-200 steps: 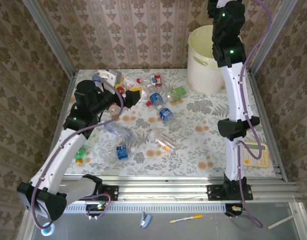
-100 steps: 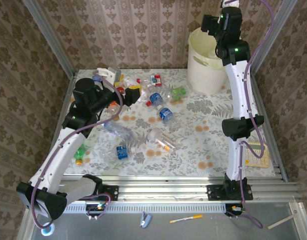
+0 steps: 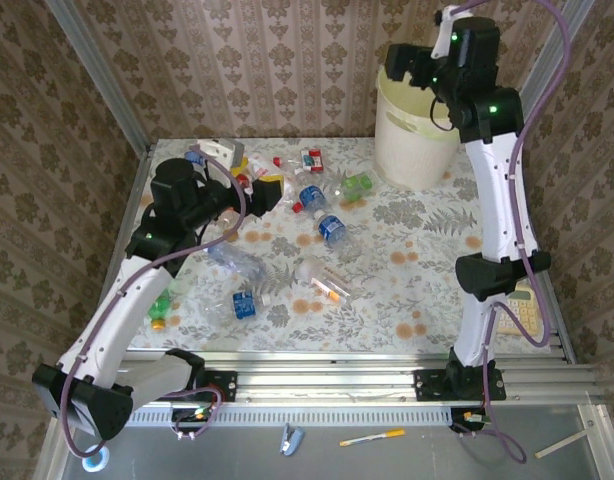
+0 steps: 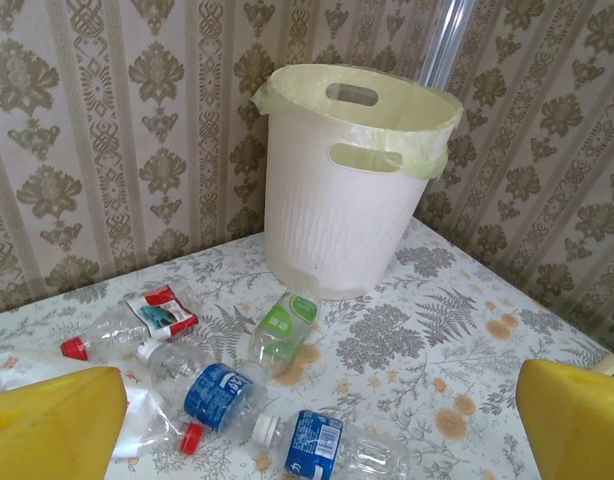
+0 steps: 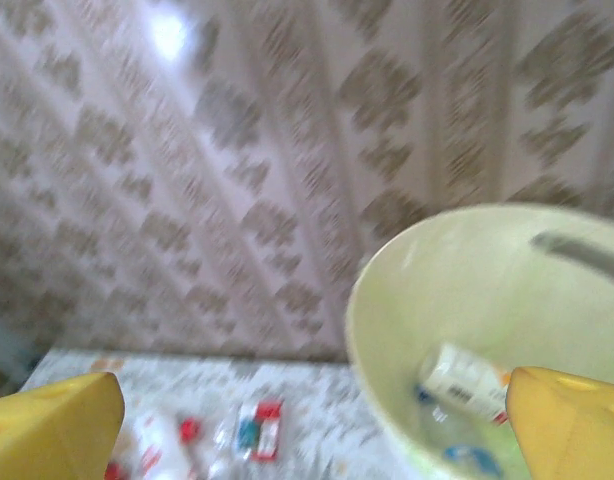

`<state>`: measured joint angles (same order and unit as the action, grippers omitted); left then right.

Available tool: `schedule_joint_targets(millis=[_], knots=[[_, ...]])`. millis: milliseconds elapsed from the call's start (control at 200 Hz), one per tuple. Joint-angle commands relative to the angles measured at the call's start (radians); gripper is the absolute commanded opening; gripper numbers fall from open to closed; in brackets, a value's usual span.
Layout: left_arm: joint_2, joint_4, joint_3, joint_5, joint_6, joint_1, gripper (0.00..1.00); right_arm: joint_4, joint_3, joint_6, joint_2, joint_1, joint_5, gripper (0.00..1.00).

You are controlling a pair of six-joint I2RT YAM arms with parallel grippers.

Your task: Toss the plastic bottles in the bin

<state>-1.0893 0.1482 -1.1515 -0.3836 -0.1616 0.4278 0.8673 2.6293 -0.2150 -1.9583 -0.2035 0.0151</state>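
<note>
Scattered bottles (image 3: 332, 228) left of bin (image 3: 405, 150)

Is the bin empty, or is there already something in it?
Not empty. The right wrist view shows at least one labelled bottle lying inside the bin; how many, the blur hides.

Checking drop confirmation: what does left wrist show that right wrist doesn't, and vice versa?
Left wrist: the bin from outside, cutouts and liner, with a green-label bottle and blue-label bottles lying on the table near it. Right wrist: the bin's inside, a pale-label bottle lying in it, blurred. Both: the bin, wallpaper, open yellow fingers at the lower corners.
</note>
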Motion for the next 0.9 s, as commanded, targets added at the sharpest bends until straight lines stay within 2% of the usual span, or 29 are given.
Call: schedule_joint_targets(millis=[0,95,165,255,315,450,650,895], knots=[[0.039,0.025,0.023,0.028,-0.035,0.008,1.00,0.199,-0.053,0.042,0.014,-0.088,-0.137,1.00],[0.060,0.021,0.042,0.043,-0.038,0.008,1.00,0.314,-0.146,0.119,0.025,-0.174,-0.135,1.00],[0.075,0.019,0.054,0.052,-0.039,0.008,1.00,0.329,-0.290,0.139,0.057,-0.233,-0.116,1.00],[0.090,0.021,0.064,0.057,-0.039,0.010,1.00,0.256,-0.519,0.120,0.127,-0.279,-0.148,1.00],[0.097,0.025,0.067,0.061,-0.039,0.008,1.00,0.170,-0.685,0.105,0.191,-0.303,-0.215,1.00],[0.113,0.037,0.072,0.069,-0.039,0.010,1.00,0.063,-0.937,0.082,0.280,-0.330,-0.283,1.00],[0.124,0.051,0.074,0.074,-0.038,0.011,1.00,0.018,-1.135,0.078,0.313,-0.365,-0.336,1.00],[0.137,0.063,0.071,0.077,-0.030,0.010,1.00,0.026,-1.205,0.101,0.269,-0.411,-0.318,0.99]])
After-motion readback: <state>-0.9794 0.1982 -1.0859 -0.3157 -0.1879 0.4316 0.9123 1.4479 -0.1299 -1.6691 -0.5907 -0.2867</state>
